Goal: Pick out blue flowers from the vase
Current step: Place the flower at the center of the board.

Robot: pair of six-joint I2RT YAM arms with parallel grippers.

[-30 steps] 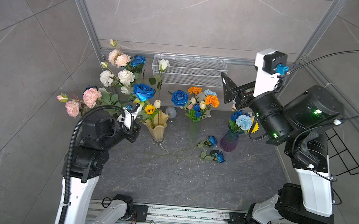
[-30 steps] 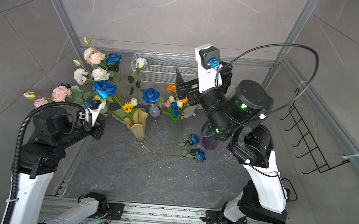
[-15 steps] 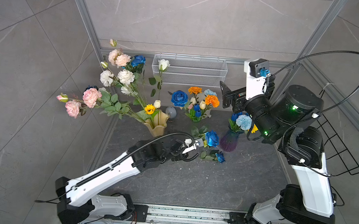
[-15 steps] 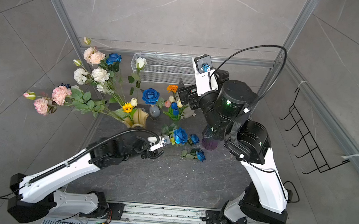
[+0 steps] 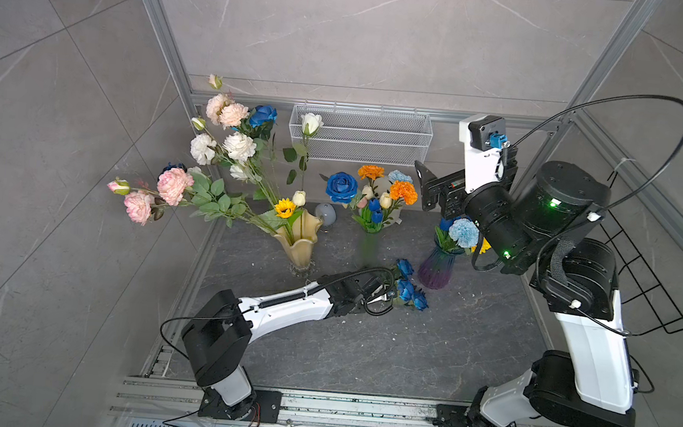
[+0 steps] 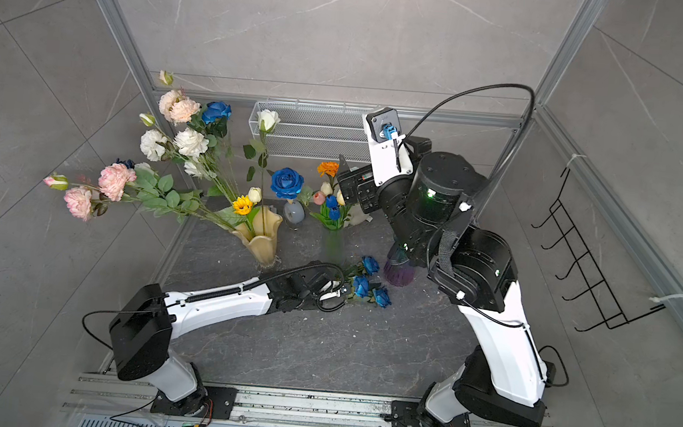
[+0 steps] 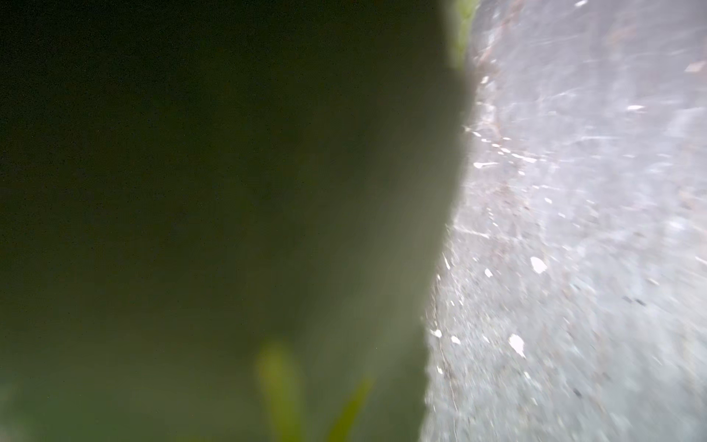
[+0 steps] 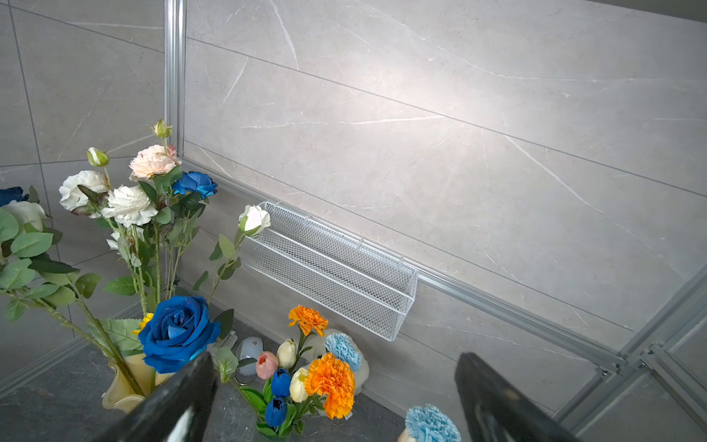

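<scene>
1. The left gripper (image 5: 388, 296) lies low over the dark table (image 5: 362, 349), just below the middle of both top views. Its fingers are pressed together at the leafy end of the blue roses (image 5: 406, 290). Whether a stem sits between them cannot be told.
2. Those three blue roses lie on the table, just beside the purple vase (image 5: 433, 272).
3. The left wrist view is blurred: a green leaf (image 7: 229, 229) fills its left side and the table shows on its right.
4. The right gripper (image 5: 426, 188) hangs right of centre beside the orange carnations (image 5: 404, 191). Its fingers (image 8: 183, 398) are spread wide and hold nothing.
5. Other blue flowers stand in vases:
   - a tall blue rose (image 5: 264, 116) in the cream vase (image 5: 300, 244) bunch, upper left;
   - a big blue rose (image 5: 341, 186) at centre;
   - blue tulips (image 5: 374, 211) below the orange carnations;
   - a pale blue carnation (image 5: 463, 232) in the purple vase.
</scene>
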